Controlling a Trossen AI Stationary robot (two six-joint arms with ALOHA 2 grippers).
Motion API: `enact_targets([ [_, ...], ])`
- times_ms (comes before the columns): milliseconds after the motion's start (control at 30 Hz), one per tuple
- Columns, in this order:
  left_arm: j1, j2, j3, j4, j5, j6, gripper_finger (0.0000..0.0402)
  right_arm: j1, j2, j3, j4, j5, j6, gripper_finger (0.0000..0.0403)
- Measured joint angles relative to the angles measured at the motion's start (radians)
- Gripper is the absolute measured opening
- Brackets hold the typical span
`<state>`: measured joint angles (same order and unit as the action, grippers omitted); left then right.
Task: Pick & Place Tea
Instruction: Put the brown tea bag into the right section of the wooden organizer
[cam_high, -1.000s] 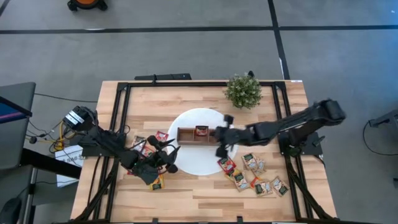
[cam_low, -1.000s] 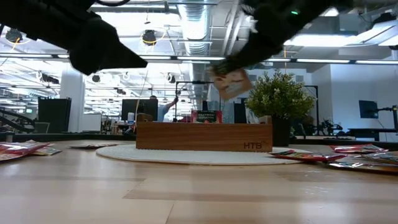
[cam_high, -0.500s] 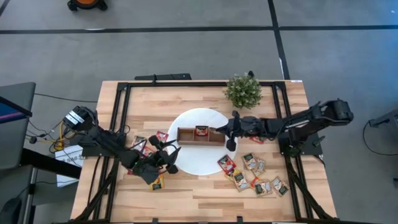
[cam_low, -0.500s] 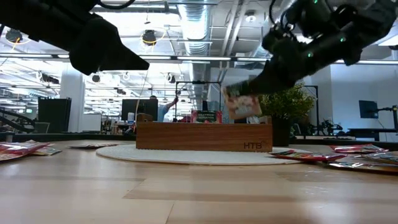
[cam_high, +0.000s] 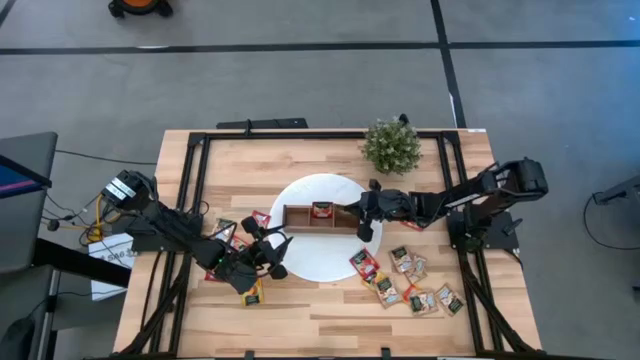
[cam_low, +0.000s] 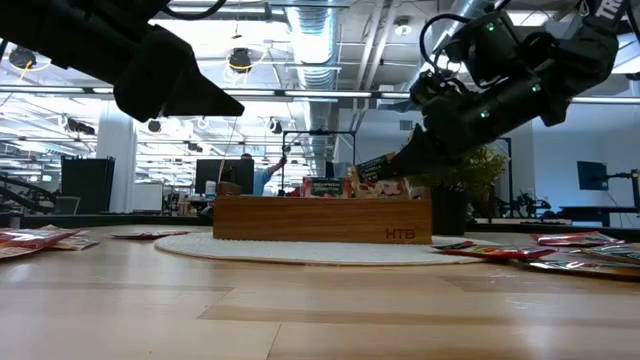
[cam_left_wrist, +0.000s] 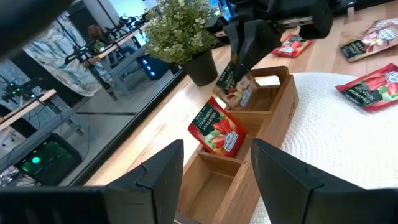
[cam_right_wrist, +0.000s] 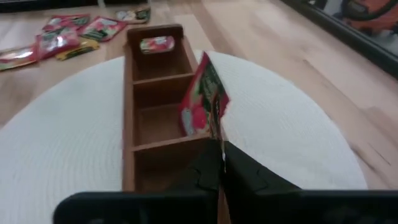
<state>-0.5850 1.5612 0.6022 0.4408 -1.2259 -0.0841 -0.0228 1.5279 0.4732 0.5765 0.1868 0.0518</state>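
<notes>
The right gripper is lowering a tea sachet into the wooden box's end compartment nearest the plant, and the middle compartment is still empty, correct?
Not quite. The middle compartment is not empty: the left wrist view shows a red sachet standing in it. The rest holds: the right gripper is shut on a tea sachet over the wooden box's end compartment nearest the plant.

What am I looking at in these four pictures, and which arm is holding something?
Two dark robot arms work at a wooden table. One picture looks straight down, one looks level across the tabletop, and two come from the wrists. On a round white mat stands a narrow brown wooden three-compartment box. The right gripper, jaws shut, holds a beige paper tea sachet at the box's right end compartment. A red sachet stands in the middle one. The left gripper waits open. Loose sachets lie around.
</notes>
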Motion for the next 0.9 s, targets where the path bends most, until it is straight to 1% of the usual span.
enact_targets([
  [67,0.0,0.0,0.0,0.0,0.0,0.0,0.0181,0.0,-0.008,0.0,-0.003,0.001,-0.008,0.0028],
  [167,0.0,0.0,0.0,0.0,0.0,0.0,0.0181,0.001,-0.013,0.001,-0.003,0.006,-0.026,0.0066],
  [267,0.002,0.0,0.0,0.0,0.005,-0.004,0.0181,0.005,-0.013,0.0,-0.02,0.077,-0.047,0.0107],
  [333,0.002,0.0,0.0,0.0,0.012,-0.008,0.0181,0.012,-0.012,0.0,-0.045,0.146,-0.075,0.0129],
  [400,0.003,0.0,0.0,-0.001,0.023,-0.01,0.0181,0.02,-0.012,0.0,-0.047,0.208,-0.085,0.0144],
  [467,0.003,0.0,0.0,-0.001,0.032,-0.011,0.0181,0.027,-0.012,0.001,-0.047,0.234,-0.089,0.0151],
  [567,0.003,0.0,0.0,-0.001,0.037,-0.011,0.0181,0.029,-0.012,0.018,-0.063,0.234,-0.094,0.0146],
  [700,0.003,0.0,0.0,-0.001,0.038,-0.011,0.0181,0.028,-0.012,0.065,-0.132,0.23,-0.105,0.0117],
  [800,0.003,0.0,0.0,-0.001,0.039,-0.011,0.0181,0.023,-0.012,0.118,-0.219,0.186,-0.097,0.0091],
  [900,0.003,0.0,0.0,-0.001,0.039,-0.011,0.0181,0.007,-0.012,0.185,-0.355,0.13,-0.05,0.0067],
])
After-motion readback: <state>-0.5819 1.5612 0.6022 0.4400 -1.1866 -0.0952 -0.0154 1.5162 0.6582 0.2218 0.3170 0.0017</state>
